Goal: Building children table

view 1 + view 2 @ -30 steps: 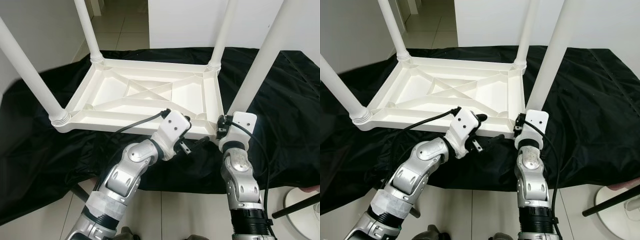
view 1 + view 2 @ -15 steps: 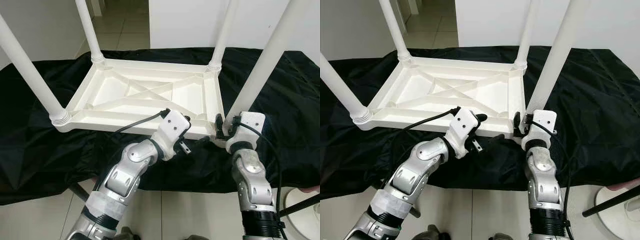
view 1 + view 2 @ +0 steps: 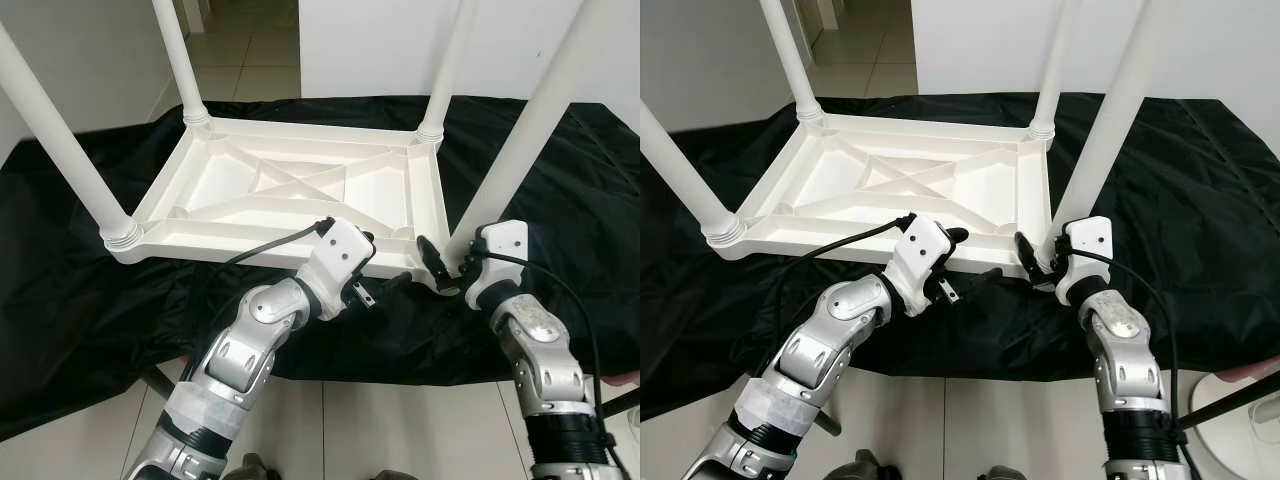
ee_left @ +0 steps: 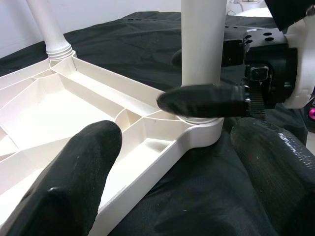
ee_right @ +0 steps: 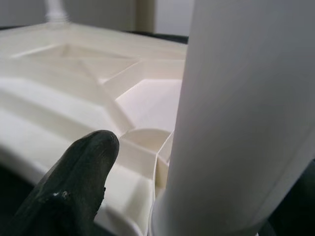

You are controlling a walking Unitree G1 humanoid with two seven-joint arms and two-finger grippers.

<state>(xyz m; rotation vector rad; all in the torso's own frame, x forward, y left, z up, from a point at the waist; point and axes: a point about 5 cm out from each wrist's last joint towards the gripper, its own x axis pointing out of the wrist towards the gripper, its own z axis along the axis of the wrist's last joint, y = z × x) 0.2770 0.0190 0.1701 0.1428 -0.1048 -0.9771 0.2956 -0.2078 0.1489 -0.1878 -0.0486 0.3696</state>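
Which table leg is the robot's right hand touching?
The near right leg, the one closest to the robot. The right gripper sits at its base with fingers around it; the other three legs stand untouched.

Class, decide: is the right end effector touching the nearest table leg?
Touching. In the left wrist view, one black finger of the right end effector stands open in front of the base of the table leg.

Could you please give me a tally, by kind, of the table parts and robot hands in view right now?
White table legs: 4 (the near-right one stands by the right hand)
White tabletop, upside down: 1
Black cloth: 1
Robot hands: 2 (left and right)
Total: 8
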